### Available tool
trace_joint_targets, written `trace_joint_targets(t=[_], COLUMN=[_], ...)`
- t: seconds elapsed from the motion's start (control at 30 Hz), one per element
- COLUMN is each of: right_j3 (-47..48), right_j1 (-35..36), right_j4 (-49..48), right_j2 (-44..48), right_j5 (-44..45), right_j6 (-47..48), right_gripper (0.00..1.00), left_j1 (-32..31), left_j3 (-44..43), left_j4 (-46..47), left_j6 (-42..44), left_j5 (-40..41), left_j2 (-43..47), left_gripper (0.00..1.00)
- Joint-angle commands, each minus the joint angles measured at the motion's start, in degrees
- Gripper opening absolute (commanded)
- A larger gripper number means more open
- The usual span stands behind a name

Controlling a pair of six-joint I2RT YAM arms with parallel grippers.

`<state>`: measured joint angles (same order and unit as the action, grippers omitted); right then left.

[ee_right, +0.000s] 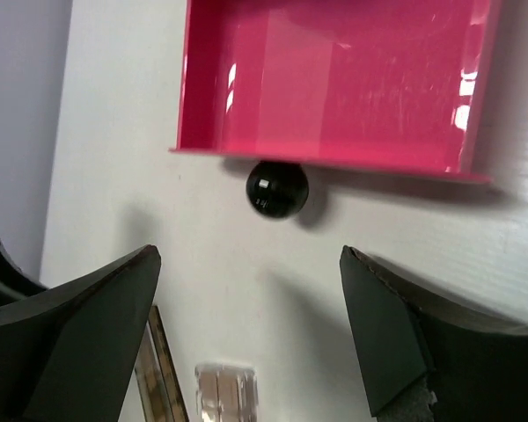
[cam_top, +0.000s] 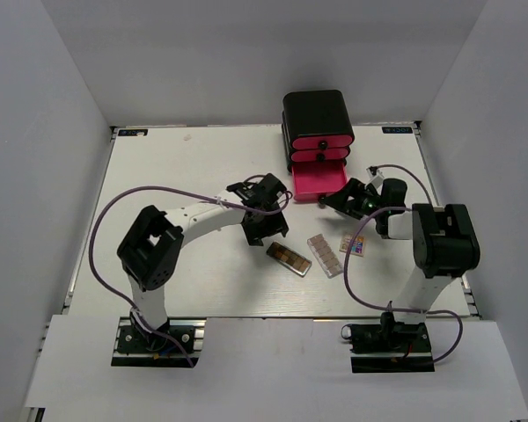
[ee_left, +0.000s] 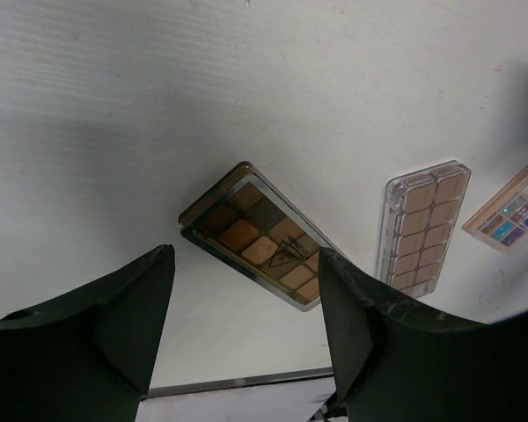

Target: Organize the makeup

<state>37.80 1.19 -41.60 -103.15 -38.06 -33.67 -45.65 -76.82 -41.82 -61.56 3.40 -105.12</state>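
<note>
Palettes, three, lying flat on the white table (cam_top: pixel 176 176) in a loose row at lower centre of the top view: brown rectangular palette (cam_top: pixel 289 258) at left, clear pinkish palette (cam_top: pixel 325 255) just beside it in the middle, small square multicolour palette (cam_top: pixel 353 245) at right, none touching another. Left end effector (cam_top: pixel 266 227) sits just up and left of the brown palette in that view, fingers apart with nothing held; its wrist view frames that palette between the two dark fingers. Right end effector (cam_top: pixel 339 200), fingers likewise apart and holding nothing, faces the open pink drawer (ee_right: pixel 334 79) and its round black knob (ee_right: pixel 277 188). This is the lowest drawer of the black box (cam_top: pixel 317 114) at upper centre of the top view; the two drawers above it are closed.
</note>
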Motion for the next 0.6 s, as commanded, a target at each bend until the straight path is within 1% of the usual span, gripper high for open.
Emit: trace_joint_targets(t=[0.0,0.1,0.17,0.2,0.27,0.3,0.37,0.4,0.5,0.57], right_j3=[-1.1,-2.5,-2.3,-1.6,-1.2,-1.1,-1.1,-1.2,-2.1,-3.0], right_j1=[-0.5,-0.5,-0.4,-0.3,-0.6,-2.2,-2.5,-2.4,-2.4,-2.5], right_j4=[8.3,13.9,16.6,17.9,20.2,20.4,19.5,18.8,14.7,12.8], right_j2=[7.5,13.6,16.0,17.9,19.1,20.2,20.7,21.2,22.4,23.6], right_j5=[-4.0,-6.8,-8.8,-9.0,-9.1,-9.0,-9.4,-9.7,-10.8,-11.2], right_j6=[7.7,14.2,17.9,21.4,23.6,24.3,24.3,23.9,19.9,19.0], right_gripper=[0.89,0.89,0.89,0.89,0.89,0.89,0.89,0.89,0.89,0.89], left_j1=[-1.3,-1.9,-1.9,-1.9,-2.4,-2.4,-2.4,-3.0,-3.0,-3.6], left_j3=[-5.8,-9.2,-10.8,-12.3,-14.0,-14.7,-16.2,-16.5,-16.5,-17.6], left_j4=[-9.1,-13.6,-17.5,-18.6,-23.3,-24.4,-26.5,-26.6,-24.7,-22.9], left_j6=[-5.4,-8.0,-9.6,-11.2,-13.6,-15.9,-17.7,-19.9,-23.4,-24.0], left_j5=[-0.3,-0.2,-0.4,-0.6,-0.9,-1.1,-1.8,-1.6,-1.1,-0.4], left_j2=[-1.4,-4.0,-5.9,-6.4,-7.9,-8.5,-9.7,-10.0,-10.5,-11.8], left_gripper=[0.76,0.77,0.77,0.77,0.78,0.79,0.79,0.79,0.80,0.82])
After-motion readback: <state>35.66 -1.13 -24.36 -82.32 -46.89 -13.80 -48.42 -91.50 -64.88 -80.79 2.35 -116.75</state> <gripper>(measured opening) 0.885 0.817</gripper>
